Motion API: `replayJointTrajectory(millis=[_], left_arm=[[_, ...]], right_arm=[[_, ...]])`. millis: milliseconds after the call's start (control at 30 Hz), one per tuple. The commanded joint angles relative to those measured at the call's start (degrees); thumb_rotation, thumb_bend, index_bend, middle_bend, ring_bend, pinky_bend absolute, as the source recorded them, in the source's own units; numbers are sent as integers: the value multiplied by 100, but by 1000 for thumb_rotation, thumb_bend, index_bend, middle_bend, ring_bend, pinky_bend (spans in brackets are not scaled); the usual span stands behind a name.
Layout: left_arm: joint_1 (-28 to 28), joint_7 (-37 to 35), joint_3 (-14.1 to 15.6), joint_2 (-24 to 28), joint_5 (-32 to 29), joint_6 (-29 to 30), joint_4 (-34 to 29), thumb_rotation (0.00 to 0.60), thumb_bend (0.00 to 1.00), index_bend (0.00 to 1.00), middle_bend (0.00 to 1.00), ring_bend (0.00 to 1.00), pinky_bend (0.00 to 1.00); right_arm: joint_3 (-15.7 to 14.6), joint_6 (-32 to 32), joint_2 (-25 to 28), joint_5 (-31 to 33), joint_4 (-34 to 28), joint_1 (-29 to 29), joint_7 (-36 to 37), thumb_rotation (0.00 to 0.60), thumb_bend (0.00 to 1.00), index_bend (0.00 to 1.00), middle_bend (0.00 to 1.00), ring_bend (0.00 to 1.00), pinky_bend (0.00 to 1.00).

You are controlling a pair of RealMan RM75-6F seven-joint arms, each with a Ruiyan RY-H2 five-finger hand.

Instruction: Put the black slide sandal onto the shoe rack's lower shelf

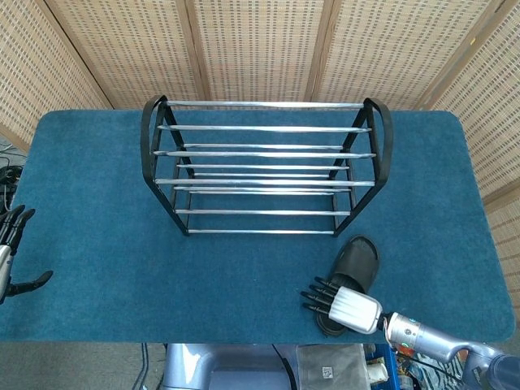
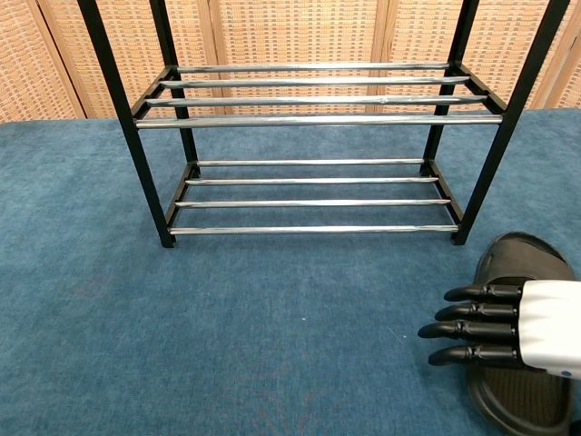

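The black slide sandal (image 1: 359,258) lies on the blue carpet near the front right, toe towards the shoe rack (image 1: 264,166). My right hand (image 1: 340,302) hovers over its rear half, fingers (image 1: 315,296) stretched out flat and pointing left, holding nothing. In the chest view the right hand (image 2: 508,334) covers the middle of the sandal (image 2: 522,257), and its thumb is hidden. The rack's lower shelf (image 2: 313,204) of chrome bars is bare. My left hand (image 1: 10,253) hangs off the table's left edge, fingers spread.
The rack's upper shelf (image 2: 318,95) is bare too. Its black front right leg (image 2: 495,154) stands just behind the sandal. Woven screens (image 1: 260,49) close off the back. The table's front edge (image 1: 162,340) runs close below my right hand.
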Motion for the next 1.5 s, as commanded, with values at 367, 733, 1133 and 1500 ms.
replayJointTrajectory(millis=[367, 733, 1133, 1500], left_arm=[[-5, -68, 11, 27, 18, -23, 9, 600, 203, 0, 0, 0, 0], [-15, -88, 26, 35, 49, -44, 2, 600, 203, 0, 0, 0, 0], [-16, -124, 54, 51, 108, -59, 3, 600, 202, 0, 0, 0, 0], [-22, -199, 64, 70, 125, -84, 33, 600, 203, 0, 0, 0, 0]], right_arm=[[-127, 506, -198, -214, 348, 9, -47, 600, 602, 581, 520, 369, 454], [-60, 1275, -198, -506, 756, -120, -855, 600, 621, 590, 535, 384, 460], [-216, 1545, 65, -1001, 342, 36, -1320, 600, 621, 589, 531, 387, 460], [-180, 1163, 214, -1404, -316, 488, -1636, 600, 623, 589, 534, 387, 460]])
